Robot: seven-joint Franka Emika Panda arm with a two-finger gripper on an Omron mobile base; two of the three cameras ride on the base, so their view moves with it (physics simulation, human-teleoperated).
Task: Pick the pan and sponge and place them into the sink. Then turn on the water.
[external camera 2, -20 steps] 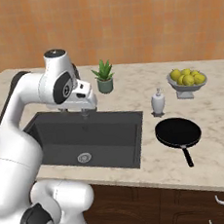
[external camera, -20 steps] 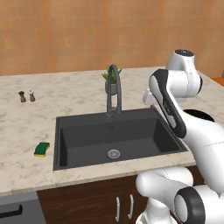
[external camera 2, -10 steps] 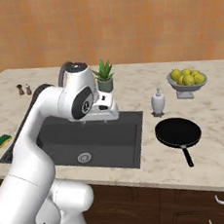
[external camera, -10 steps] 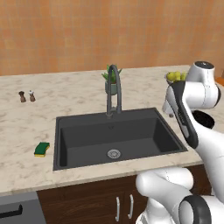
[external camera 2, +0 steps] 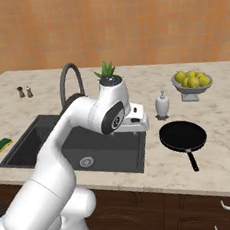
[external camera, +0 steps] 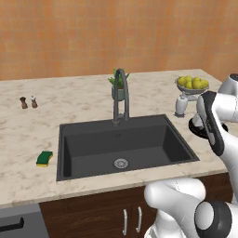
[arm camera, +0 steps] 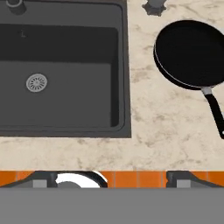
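The pan (arm camera: 191, 52) lies on the worktop (arm camera: 153, 131) just beyond the hand (external camera 2: 138, 123); hand fully open, empty, poised for pickup.

No writing, label, brand, number or sign can be read anywhere in these pictures (the rendered surfaces are plain throughout).
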